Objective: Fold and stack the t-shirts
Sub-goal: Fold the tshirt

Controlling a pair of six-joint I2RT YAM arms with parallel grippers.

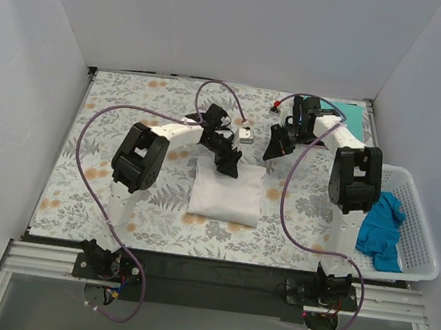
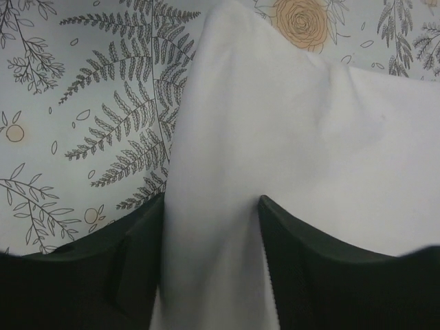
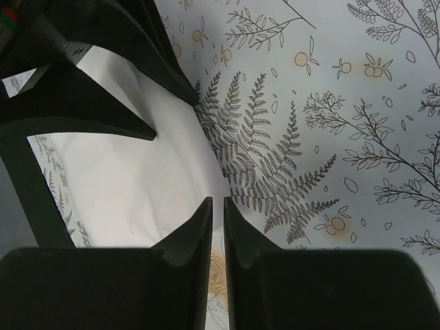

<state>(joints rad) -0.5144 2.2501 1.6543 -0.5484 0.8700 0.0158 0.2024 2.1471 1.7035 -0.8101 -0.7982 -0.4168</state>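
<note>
A white t-shirt [image 1: 227,192] lies folded into a rectangle in the middle of the table. My left gripper [image 1: 227,163] is at the middle of its far edge. In the left wrist view the gripper [image 2: 212,206] is closing on a raised ridge of the white t-shirt [image 2: 289,137]. My right gripper [image 1: 276,150] is shut and empty just past the shirt's far right corner. In the right wrist view its tips [image 3: 218,201] hover over the table cloth beside the white t-shirt [image 3: 130,185]. A bright blue t-shirt [image 1: 381,227] lies crumpled in the basket. A teal t-shirt [image 1: 350,119] lies at the far right.
The white lattice basket [image 1: 421,232] stands off the table's right edge. The small grey-white object [image 1: 246,134] behind the shirt is my left wrist camera. The floral table cloth [image 1: 113,118] covers the table. White walls enclose the back and sides. Cables loop above both arms.
</note>
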